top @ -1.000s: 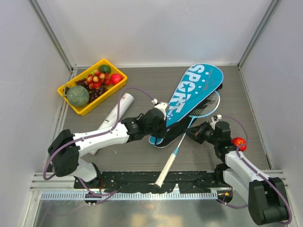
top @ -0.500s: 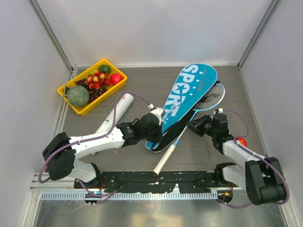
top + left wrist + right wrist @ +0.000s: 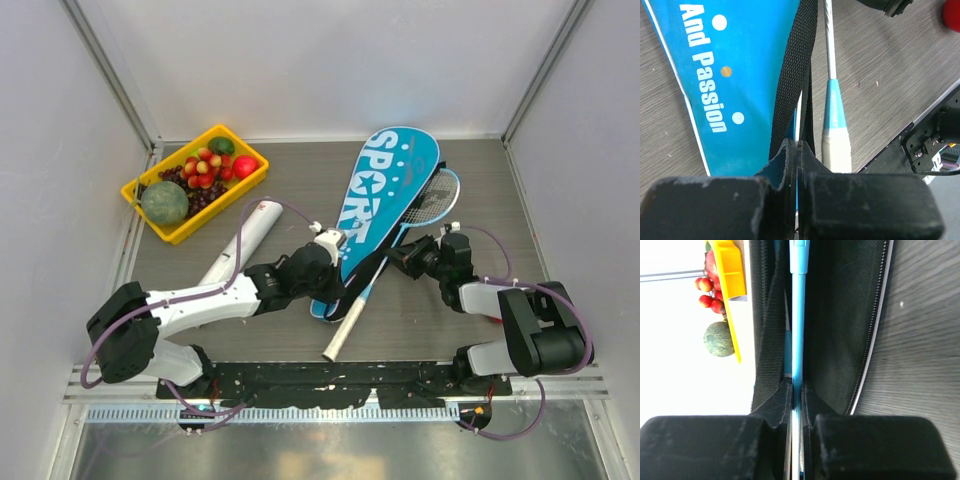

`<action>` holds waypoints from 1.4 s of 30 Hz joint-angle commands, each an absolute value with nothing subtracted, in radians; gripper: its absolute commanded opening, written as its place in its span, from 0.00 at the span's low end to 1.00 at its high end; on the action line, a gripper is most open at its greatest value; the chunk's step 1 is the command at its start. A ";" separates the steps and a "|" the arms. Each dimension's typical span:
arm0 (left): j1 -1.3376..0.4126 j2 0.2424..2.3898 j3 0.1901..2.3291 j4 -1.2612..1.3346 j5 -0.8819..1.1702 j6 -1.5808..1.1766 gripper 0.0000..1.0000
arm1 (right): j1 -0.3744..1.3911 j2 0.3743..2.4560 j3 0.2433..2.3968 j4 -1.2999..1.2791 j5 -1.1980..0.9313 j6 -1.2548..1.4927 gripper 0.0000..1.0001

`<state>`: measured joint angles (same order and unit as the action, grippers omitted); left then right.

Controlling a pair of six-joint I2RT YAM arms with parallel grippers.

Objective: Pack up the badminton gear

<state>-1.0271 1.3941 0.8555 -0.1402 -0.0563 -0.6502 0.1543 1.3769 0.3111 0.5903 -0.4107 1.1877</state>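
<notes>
The blue "SPORT" racket bag (image 3: 388, 195) lies slanted on the table, with its lettering also in the left wrist view (image 3: 735, 75). My left gripper (image 3: 333, 252) (image 3: 798, 146) is shut on the bag's lower edge beside its black strap (image 3: 795, 70). A light-blue racket (image 3: 432, 200) pokes out from under the bag, and its white handle (image 3: 340, 338) points toward the front rail. My right gripper (image 3: 400, 262) (image 3: 793, 386) is shut on this racket's blue shaft (image 3: 798, 315). The long white tube (image 3: 240, 248) lies partly under my left arm. No shuttlecock shows.
A yellow tray (image 3: 222, 205) of fruit stands at the back left. A red apple (image 3: 952, 15) lies by my right arm. The black front rail (image 3: 330, 380) runs just below the racket handle. Grey walls close the sides and the back.
The bag and racket have swung to the left, the bag's wide end now nearer the middle. The racket handle has drawn back from the front rail. Both grips have stayed shut.
</notes>
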 commanded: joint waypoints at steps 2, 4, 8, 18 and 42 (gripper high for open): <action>-1.039 1.336 0.807 -0.152 0.040 -0.635 0.00 | 0.135 1.378 0.334 0.850 -0.295 1.249 0.05; -1.040 1.330 0.793 -0.138 0.052 -0.635 0.00 | 0.135 1.371 0.321 0.902 -0.278 1.246 0.05; -1.040 1.324 0.792 -0.143 0.066 -0.635 0.00 | 0.135 1.358 0.334 0.887 -0.235 1.217 0.05; -1.048 1.267 0.756 -0.136 0.074 -0.666 0.00 | 0.156 1.509 0.364 0.996 -0.182 1.253 0.05; -1.046 1.240 0.746 -0.150 0.009 -0.549 0.00 | 0.385 1.531 0.342 0.808 -0.543 1.174 0.05</action>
